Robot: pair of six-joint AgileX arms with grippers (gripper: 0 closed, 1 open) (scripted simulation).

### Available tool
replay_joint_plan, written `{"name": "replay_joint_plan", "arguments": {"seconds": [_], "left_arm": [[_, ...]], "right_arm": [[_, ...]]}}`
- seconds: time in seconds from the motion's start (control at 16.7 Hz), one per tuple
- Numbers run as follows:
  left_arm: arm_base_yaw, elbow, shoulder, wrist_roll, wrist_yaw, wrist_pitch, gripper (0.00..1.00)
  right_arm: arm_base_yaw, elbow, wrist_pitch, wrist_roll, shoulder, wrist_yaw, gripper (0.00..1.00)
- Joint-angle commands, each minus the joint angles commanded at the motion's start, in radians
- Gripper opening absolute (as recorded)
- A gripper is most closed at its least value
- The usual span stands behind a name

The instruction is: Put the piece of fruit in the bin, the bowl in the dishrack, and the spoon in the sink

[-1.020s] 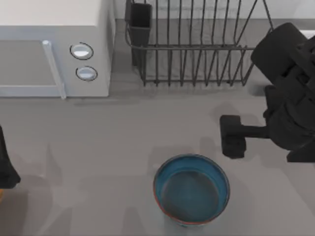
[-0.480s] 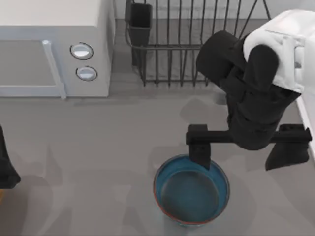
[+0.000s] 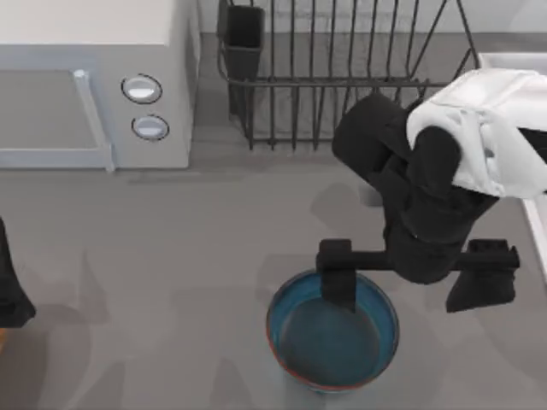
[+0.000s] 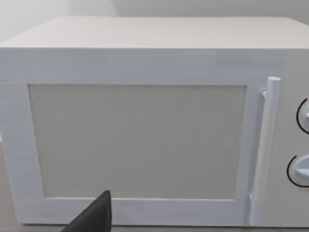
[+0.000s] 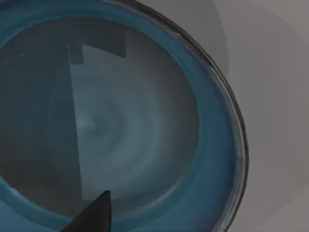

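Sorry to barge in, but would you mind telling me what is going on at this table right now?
The right arm is working on the blue bowl, which stands upright near the table's front edge. Its end effector is open, one finger over the bowl's far rim and the other out past its right side, so nothing is gripped yet. The dishrack waits behind, beside the microwave. The left end effector sits parked at the left edge, facing the microwave.

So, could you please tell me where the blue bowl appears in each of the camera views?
Top view: the bowl sits low and centre on the grey table, one finger of the open right gripper over its far rim.
Left wrist view: not in it; this one faces the white microwave.
Right wrist view: the bowl seen close, from above.
Shared landmark: the bowl's dark rim.
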Motion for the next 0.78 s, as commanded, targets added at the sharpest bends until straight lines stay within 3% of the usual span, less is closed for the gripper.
{"name": "replay_joint_plan", "arguments": {"seconds": [0.3,0.6,0.78], "left_arm": [[0.0,0.0,0.0,0.0,0.0,0.0,1.0],[0.0,0.0,0.0,0.0,0.0,0.0,1.0],[0.0,0.0,0.0,0.0,0.0,0.0,1.0]], "right_arm": [[0.004,-0.137,0.205,0.005,0.067,0.0,1.0],[0.004,-0.151,0.223,0.006,0.073,0.0,1.0],[0.004,-0.151,0.223,0.006,0.073,0.0,0.77]]}}
